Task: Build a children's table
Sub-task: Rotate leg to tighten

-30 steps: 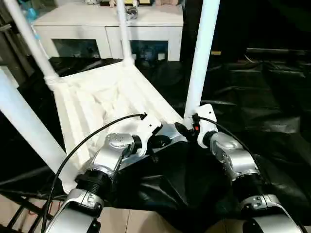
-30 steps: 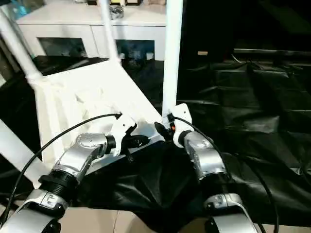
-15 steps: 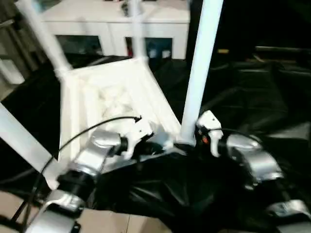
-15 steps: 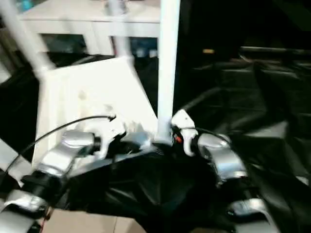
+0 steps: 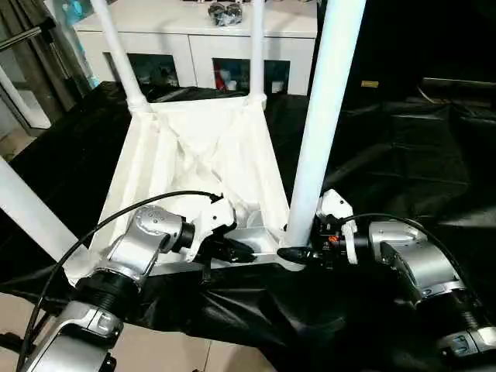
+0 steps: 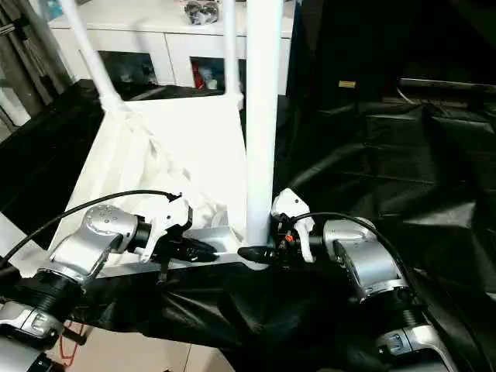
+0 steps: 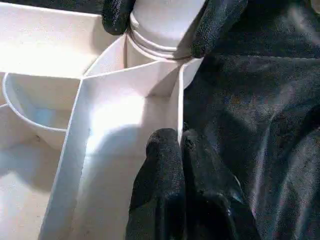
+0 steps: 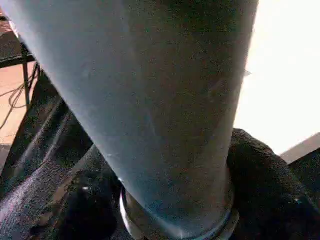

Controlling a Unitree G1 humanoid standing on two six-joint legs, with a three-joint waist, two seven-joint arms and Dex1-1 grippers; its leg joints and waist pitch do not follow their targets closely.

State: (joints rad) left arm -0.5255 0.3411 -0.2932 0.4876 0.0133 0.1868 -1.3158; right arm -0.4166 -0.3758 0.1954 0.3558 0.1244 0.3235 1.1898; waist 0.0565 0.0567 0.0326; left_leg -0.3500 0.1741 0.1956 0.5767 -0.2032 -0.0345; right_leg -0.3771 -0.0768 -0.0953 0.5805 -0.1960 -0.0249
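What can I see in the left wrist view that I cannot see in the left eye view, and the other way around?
The left wrist view alone shows the left gripper from close by: jaws shut, tips pressed to the rim wall of the tabletop. The left eye view alone shows the whole upturned tabletop on the black cloth, both far legs, and the white cabinet. Both views share the near leg standing in its corner socket, with the right gripper around its base.
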